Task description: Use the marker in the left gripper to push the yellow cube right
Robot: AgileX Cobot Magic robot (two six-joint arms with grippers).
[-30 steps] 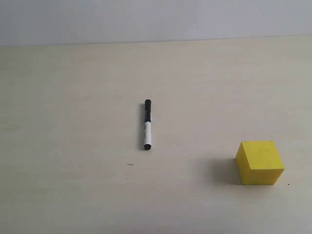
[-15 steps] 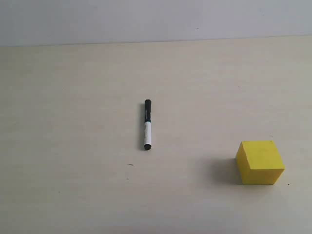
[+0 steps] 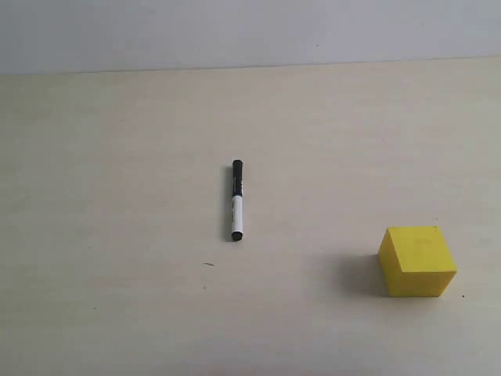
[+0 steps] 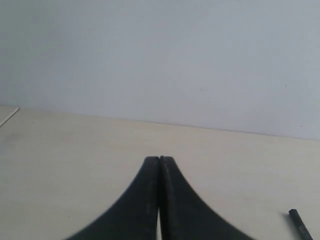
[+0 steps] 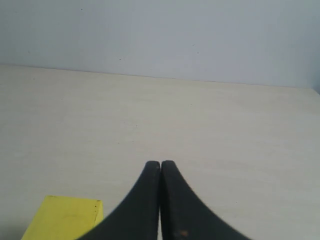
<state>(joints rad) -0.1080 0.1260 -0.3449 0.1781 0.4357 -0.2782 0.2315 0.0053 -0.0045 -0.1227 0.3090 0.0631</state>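
Observation:
The marker [image 3: 236, 200] lies flat on the pale table near the middle of the exterior view, black cap pointing away, held by nothing. Its black end [image 4: 300, 224] shows at a corner of the left wrist view. The yellow cube [image 3: 417, 261] sits at the lower right of the exterior view, well apart from the marker; one of its corners [image 5: 65, 217] shows beside the right gripper. My left gripper [image 4: 160, 159] is shut with nothing between its fingers. My right gripper [image 5: 160, 163] is also shut and empty. Neither gripper appears in the exterior view.
The light wooden table [image 3: 117, 157] runs back to a plain grey wall [image 3: 250, 31]. A thin pale stick-like edge [image 4: 9, 117] shows at the side of the left wrist view. A tiny dark speck [image 3: 209, 265] lies on the table near the marker.

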